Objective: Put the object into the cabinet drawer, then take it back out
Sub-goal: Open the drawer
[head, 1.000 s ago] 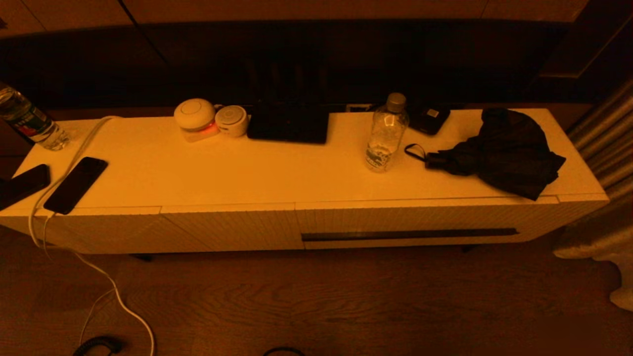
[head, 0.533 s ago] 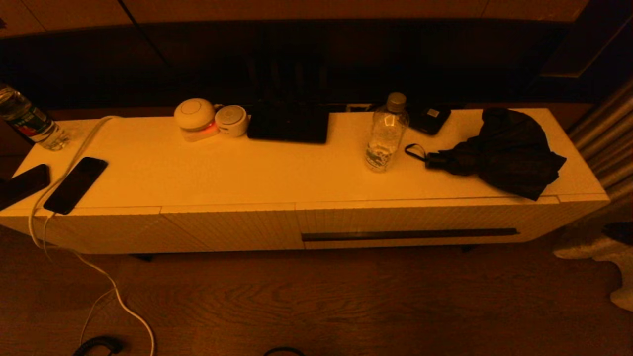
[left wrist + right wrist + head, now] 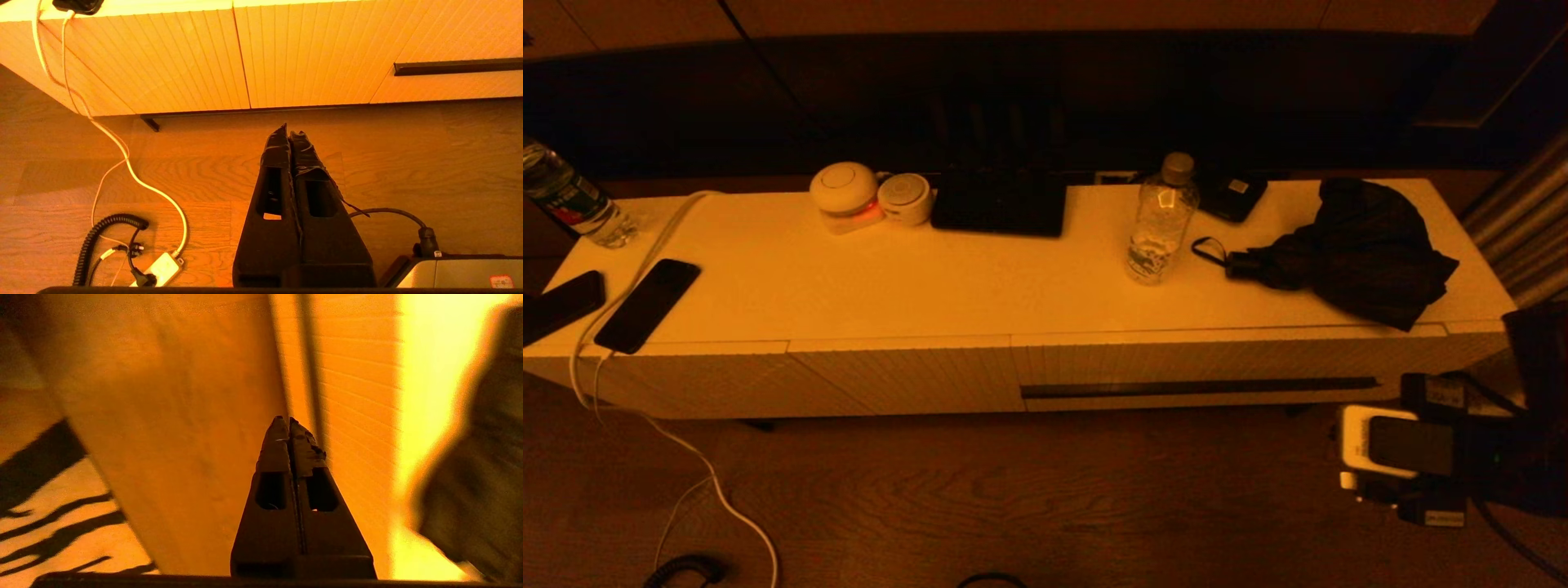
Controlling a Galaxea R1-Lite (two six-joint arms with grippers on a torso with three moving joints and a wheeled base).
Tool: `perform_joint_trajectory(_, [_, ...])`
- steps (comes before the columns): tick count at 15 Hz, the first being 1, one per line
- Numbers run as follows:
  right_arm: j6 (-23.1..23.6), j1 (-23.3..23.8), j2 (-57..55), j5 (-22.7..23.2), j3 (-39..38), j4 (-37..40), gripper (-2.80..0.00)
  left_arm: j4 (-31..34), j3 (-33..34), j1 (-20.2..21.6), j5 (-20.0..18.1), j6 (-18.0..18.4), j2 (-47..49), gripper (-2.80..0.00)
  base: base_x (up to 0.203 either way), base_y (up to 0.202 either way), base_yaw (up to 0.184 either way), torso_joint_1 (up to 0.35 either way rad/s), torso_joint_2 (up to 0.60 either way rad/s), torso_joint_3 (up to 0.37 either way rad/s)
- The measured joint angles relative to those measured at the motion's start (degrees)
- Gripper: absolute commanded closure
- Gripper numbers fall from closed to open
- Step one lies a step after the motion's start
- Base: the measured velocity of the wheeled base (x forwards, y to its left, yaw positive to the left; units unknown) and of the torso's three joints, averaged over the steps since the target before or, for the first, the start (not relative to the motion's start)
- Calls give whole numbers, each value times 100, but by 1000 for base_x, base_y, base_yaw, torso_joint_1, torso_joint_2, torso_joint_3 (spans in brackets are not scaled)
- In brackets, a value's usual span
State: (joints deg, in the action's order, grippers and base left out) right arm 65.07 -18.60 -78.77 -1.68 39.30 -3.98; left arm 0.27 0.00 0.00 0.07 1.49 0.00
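- Along the far left of the cabinet surface [image 3: 866, 286], a water bottle [image 3: 568, 200] stands at the corner; two dark phones [image 3: 647, 305] lie flat near the front edge, one tethered by a white cable [image 3: 645, 261] that drops to the floor, likely so it can charge.
- Low over the floor before the plain ribbed panels, the left pincer [image 3: 289, 132] hangs with its jaws pressed together, holding nothing; it seems parked.
- Toward the back edge sit two round white devices [image 3: 847, 194] and a flat dark slab [image 3: 999, 204], clear of the working front.
- Right of centre a clear bottle [image 3: 1160, 224] stands upright, a small dark box behind it; which item counts as the object I cannot tell.
- Beside it a folded black umbrella [image 3: 1356, 249] lies on its side, strap toward the bottle.
- Below them the cabinet drawer [image 3: 1201, 363] is closed, its handle slot untouched.
- At the lower right the right pincer [image 3: 289, 420] is closed and empty, near the drawer's end, probably headed for the slot.
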Motion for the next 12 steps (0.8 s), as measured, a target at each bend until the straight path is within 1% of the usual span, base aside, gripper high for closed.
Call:
perform_joint_trajectory(4, [-39, -99, -927, 38, -274, -482, 0, 0, 0, 0, -1, -1, 0, 0, 0, 0, 0, 0, 0, 0])
perform_joint_trajectory(7, [-44, -84, -1467, 53, -586, -1018, 0, 0, 0, 0, 0, 1, 0, 0, 0, 0, 0, 0, 0, 0])
perform_joint_trajectory(10, [-72, -82, -1910, 55, -678, -1592, 0, -2, 0, 0, -2, 0, 0, 0, 0, 0, 0, 0, 0, 0])
perform_joint_trajectory(12, [-111, -74, -2027, 76, -636, -1607, 0, 0, 0, 0, -1, 0, 0, 0, 0, 0, 0, 0, 0, 0])
